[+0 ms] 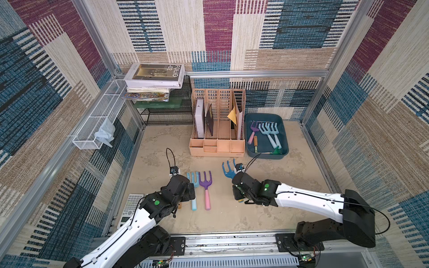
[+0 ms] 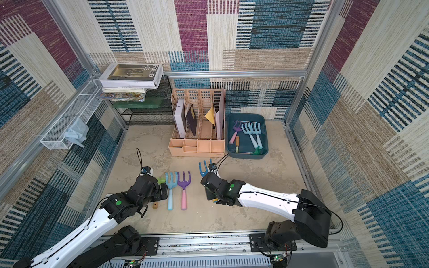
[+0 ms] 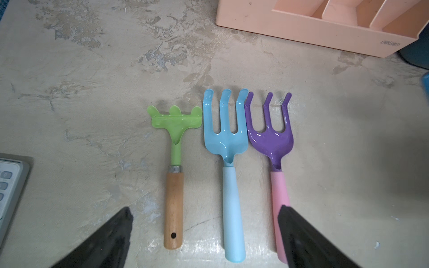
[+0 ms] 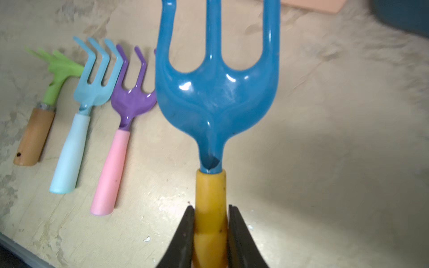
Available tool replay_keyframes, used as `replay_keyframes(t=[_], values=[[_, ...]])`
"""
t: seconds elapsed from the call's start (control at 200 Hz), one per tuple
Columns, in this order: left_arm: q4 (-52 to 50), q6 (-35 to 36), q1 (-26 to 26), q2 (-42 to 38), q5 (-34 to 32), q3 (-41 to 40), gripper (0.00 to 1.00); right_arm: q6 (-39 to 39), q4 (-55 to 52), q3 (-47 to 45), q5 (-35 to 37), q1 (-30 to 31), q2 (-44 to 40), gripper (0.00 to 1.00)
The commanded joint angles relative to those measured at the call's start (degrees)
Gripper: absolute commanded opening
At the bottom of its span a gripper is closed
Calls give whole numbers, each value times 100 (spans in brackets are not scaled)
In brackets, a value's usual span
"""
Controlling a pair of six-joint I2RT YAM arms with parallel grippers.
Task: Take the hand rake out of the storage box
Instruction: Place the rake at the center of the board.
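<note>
1. Found the right gripper [image 4: 210, 208] pinched on the yellow handle of the hand rake [image 4: 216, 99]. Black fingers [image 4: 185, 234] pressed against either side of the handle. Dark blue three-tined head pointed away from the wrist.
2. Placed that hand rake [image 1: 228, 170] outside the storage box [image 1: 267, 156] in both top views. Sat over the table [image 1: 278, 185], just in front of the box's near corner on the organizer side. Also lay near the front corner of the peach file organizer [image 1: 217, 145]. Could not tell whether it touched the table.
3. Logged the left gripper [image 3: 205, 214] spread wide, holding nothing, above the handle ends of three tools lying on the table. In the wrist view, saw one finger overlapping the end of the pink handle; contact not made out.
4. Recorded those three side by side, tines toward the organizer: green rake [image 3: 174, 130] with wooden handle, light blue fork [image 3: 225, 139], purple fork [image 3: 270, 141] with pink handle. Blue and purple heads touching; green head just beside the blue.
5. Counted more tools lying inside the storage box: a purple-headed tool [image 1: 252, 130] with pink handle, two pale blue rakes [image 1: 269, 133] together, a small orange-handled tool [image 1: 255, 142], and a green-headed tool [image 1: 276, 152] against the near wall.
6. Noted a calculator [image 1: 130, 205] at the table edge beside the left arm.
7. Noted a white mesh basket [image 1: 92, 130] on the wall on that same side, pale cloth hanging from it.
</note>
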Motion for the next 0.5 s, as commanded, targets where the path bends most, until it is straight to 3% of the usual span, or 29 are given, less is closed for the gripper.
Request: replay_keyframes(t=[0.0,0.265,0.496], values=[[89,-1,3,-8,-36,24,100,555,420,145,125,180,423,0],[77,-6,1,-107,-14,-10,100,798,371,807,-322,292,1873,0],[129,7,0,-73,42,-32,100,1035,263,886,-231,344,2176,3]])
